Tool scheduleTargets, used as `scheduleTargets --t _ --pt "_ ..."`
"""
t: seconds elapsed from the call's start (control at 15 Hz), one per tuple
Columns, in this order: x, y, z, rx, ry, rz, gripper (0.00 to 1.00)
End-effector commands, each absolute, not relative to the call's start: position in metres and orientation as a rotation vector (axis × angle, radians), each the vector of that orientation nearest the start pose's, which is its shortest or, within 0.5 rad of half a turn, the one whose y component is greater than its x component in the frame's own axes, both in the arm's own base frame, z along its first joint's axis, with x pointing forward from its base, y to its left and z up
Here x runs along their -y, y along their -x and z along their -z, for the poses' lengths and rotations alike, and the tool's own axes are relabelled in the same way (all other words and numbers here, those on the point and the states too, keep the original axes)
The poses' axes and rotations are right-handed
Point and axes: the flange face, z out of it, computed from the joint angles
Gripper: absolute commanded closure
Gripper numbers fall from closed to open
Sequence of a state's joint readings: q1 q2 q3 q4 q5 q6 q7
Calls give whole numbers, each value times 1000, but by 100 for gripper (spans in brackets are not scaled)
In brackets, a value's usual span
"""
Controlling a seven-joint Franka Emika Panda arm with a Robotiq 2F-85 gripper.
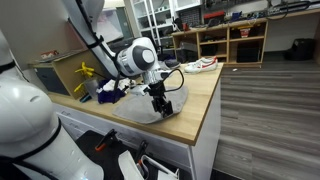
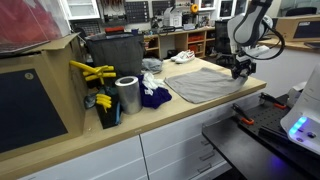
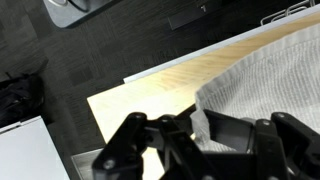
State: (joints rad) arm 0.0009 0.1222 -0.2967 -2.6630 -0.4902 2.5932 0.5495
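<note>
Closed claw (image 3: 198,128) pinches a corner of the grey cloth (image 3: 265,80); the rest spreads away beyond it across the wooden counter (image 3: 150,90).

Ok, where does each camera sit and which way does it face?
Exterior view: beside the robot's white base, facing across the wooden counter; arm and gripper show.
Exterior view: at the counter's cluttered end, facing along it past yellow clamps to the arm.
Wrist view: above the shut gripper, facing down at a corner of the grey cloth and floor.
Shared: all three show gripper, cloth, counter.
</note>
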Motion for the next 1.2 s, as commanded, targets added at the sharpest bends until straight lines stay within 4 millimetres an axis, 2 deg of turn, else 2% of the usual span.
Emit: scheduleTargets --t 0.0,0.2,0.67,1.13 --pt "89 -377 -208 -681 3349 -256 100" --pt "61 -380 -215 -646 3352 -272 100" --pt "-4 -384 -216 -567 3357 -285 100" --pt "-57 -382 -219 -435 3350 -269 100"
